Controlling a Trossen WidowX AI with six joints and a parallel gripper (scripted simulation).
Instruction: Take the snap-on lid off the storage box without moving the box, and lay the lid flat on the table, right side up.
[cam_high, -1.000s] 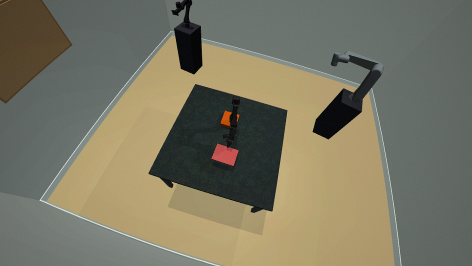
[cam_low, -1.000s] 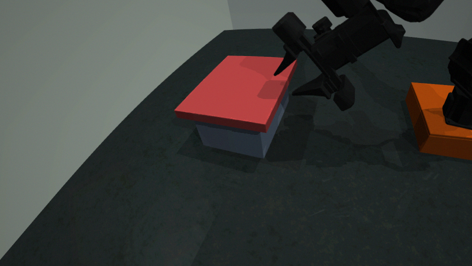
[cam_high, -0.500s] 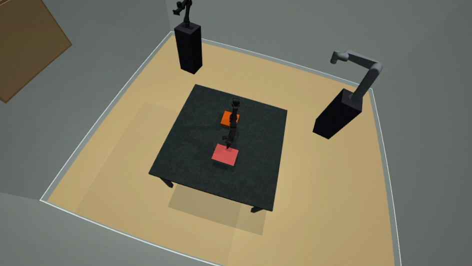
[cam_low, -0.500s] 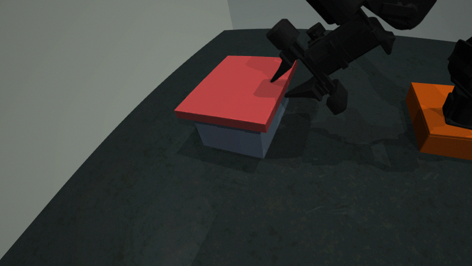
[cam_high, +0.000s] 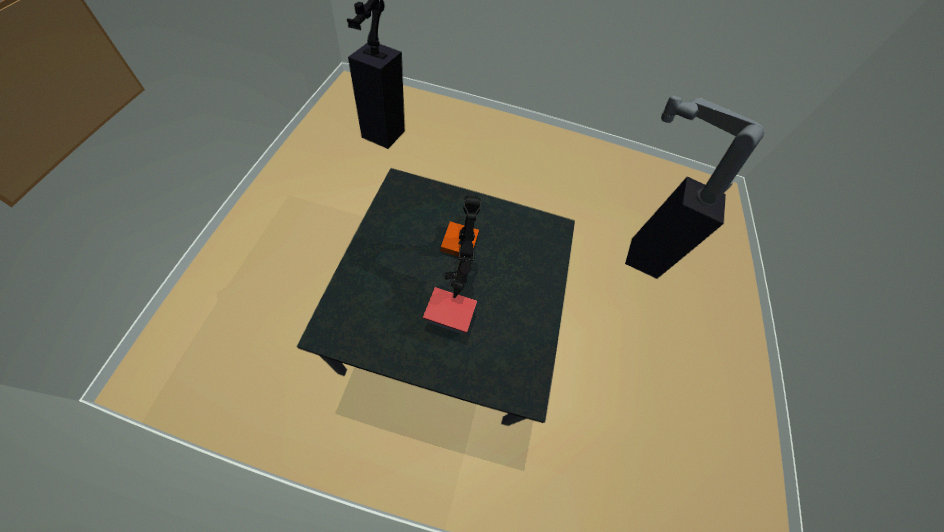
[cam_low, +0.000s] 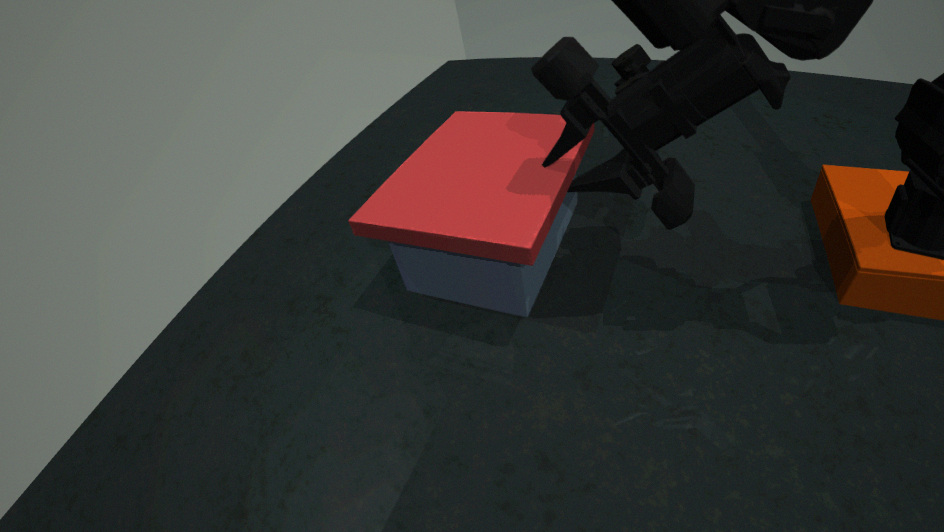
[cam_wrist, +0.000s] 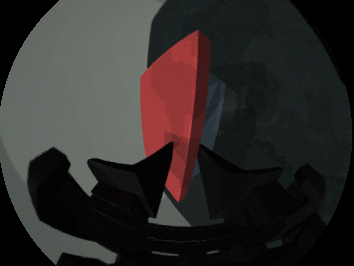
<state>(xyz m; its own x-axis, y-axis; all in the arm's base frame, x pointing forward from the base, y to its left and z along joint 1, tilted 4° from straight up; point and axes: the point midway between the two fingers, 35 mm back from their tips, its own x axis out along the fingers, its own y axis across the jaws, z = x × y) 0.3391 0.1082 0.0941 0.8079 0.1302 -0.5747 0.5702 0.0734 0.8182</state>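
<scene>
The red lid (cam_high: 449, 313) (cam_low: 456, 178) (cam_wrist: 172, 95) sits level on top of the blue-grey storage box (cam_low: 462, 274) (cam_wrist: 216, 110), overhanging its walls. The box stands on the dark table (cam_high: 370, 297) (cam_low: 594, 429); in the top view the lid hides it. My gripper (cam_high: 455, 294) (cam_low: 557, 177) (cam_wrist: 185, 146) is tilted and shut on the lid's edge, the edge that faces the arm's base. One finger is over the lid's top face and the other is below the rim, beside the box wall. The lower fingertip's exact contact is hard to see.
An orange block (cam_high: 450, 236) (cam_low: 885, 294) lies under the arm's base, behind the gripper. Off the table stand two dark pedestals (cam_high: 376, 92) (cam_high: 674, 231), each with another arm on it. A brown panel (cam_high: 59, 99) shows at the upper left of the top view.
</scene>
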